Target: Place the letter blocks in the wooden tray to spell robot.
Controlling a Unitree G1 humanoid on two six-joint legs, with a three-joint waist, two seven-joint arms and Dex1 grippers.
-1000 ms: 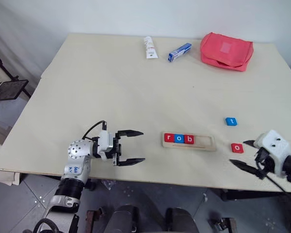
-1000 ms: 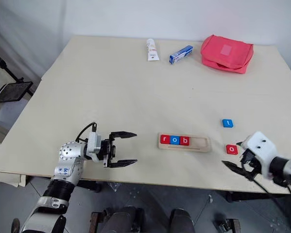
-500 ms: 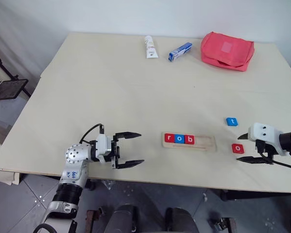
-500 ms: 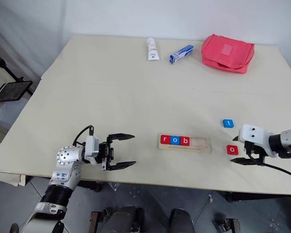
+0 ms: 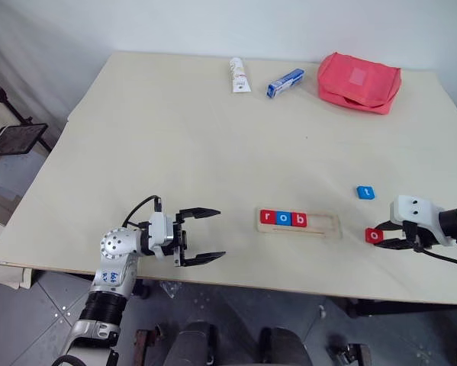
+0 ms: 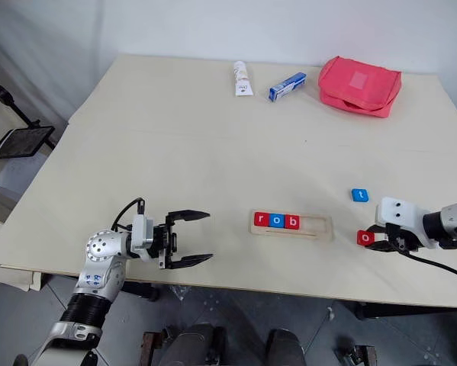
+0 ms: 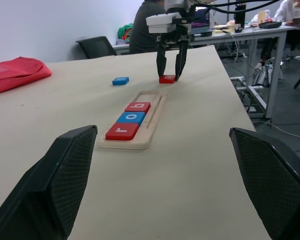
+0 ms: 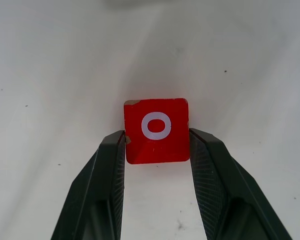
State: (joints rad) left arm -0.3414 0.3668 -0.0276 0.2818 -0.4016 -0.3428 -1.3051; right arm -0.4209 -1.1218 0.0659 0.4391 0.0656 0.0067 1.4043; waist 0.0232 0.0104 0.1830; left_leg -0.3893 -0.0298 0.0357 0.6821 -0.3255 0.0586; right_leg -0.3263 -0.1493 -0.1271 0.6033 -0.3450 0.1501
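Partly hidden, red "o" tile (image 8: pixel 156 130) sits clamped in right gripper (image 5: pixel 382 235); left gripper (image 5: pixel 201 235) spread.

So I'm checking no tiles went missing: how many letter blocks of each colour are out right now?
Red letter blocks: 3 (r, b, o between the right gripper's fingers)
Blue letter blocks: 2 (o in the wooden tray, t on the table)
Total: 5
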